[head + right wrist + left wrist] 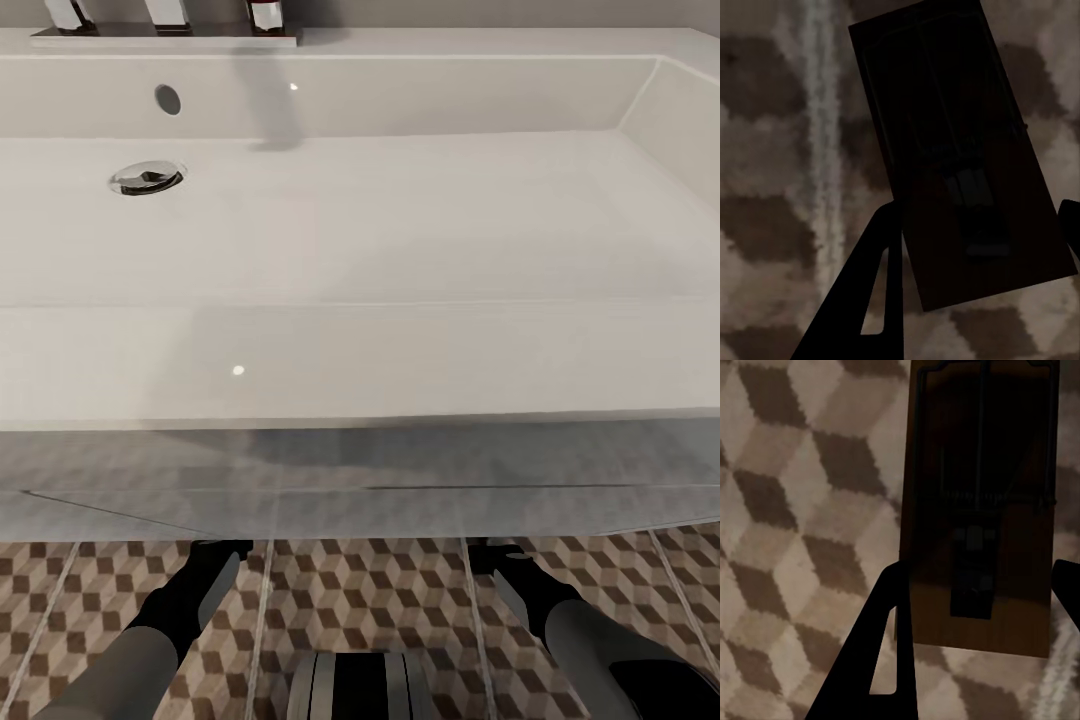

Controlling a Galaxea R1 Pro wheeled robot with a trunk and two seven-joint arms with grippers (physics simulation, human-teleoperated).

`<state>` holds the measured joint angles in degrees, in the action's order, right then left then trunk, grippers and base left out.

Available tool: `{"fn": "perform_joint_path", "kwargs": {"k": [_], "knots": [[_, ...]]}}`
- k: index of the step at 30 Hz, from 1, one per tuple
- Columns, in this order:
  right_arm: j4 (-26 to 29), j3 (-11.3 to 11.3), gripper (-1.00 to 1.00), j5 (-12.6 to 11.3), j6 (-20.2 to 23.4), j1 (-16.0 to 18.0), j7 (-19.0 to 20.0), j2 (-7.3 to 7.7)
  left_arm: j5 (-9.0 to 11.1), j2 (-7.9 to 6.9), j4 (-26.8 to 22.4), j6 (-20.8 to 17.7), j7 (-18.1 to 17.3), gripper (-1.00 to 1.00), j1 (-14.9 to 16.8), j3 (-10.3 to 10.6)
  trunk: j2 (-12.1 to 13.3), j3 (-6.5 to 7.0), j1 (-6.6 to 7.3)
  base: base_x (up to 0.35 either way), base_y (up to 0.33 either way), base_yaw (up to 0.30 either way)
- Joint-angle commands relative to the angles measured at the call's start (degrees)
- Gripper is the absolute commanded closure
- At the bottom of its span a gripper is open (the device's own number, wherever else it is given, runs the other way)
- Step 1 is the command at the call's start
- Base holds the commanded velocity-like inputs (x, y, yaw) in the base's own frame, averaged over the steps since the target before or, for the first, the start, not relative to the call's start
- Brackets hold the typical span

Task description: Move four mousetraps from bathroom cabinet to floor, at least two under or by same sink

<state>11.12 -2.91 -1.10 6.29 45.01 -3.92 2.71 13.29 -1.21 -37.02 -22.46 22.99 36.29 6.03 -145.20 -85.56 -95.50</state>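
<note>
Mousetraps, flat brown wooden slabs with dark metal parts, sit one between each gripper's fingers: left gripper (979,607) holds one (979,510), right gripper (982,240) another (960,150), above cube-patterned floor tiles (787,510), below the white rectangular sink (360,250).

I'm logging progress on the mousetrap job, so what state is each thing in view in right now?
Left gripper: fingers on either side of a mousetrap; whether they clamp it, cannot tell.
Left mousetrap: flat between the fingers, over the tiled bathroom floor.
Right gripper: fingers on either side of a second trap; grip unclear.
Right mousetrap: tilted against the tile pattern.
Bathroom sink: empty, dry, drain open.
</note>
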Motion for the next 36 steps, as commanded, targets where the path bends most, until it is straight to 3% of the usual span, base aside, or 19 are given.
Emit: {"fn": "perform_joint_path", "kwargs": {"k": [1,36], "knots": [[0.13,-0.30,1.00,-0.13,0.39,-0.01,-0.22,0.02,0.60,-0.10,-0.09,-0.23,0.57,1.00,0.02,0.47,-0.01,-0.03,0.01,0.000,0.000,0.000],[0.13,-0.33,1.00,0.04,0.87,-0.01,-0.22,-0.07,0.60,-0.04,-0.07,-0.39,0.57,1.00,0.01,0.42,-0.01,-0.03,0.01,0.000,0.000,0.000]]}}
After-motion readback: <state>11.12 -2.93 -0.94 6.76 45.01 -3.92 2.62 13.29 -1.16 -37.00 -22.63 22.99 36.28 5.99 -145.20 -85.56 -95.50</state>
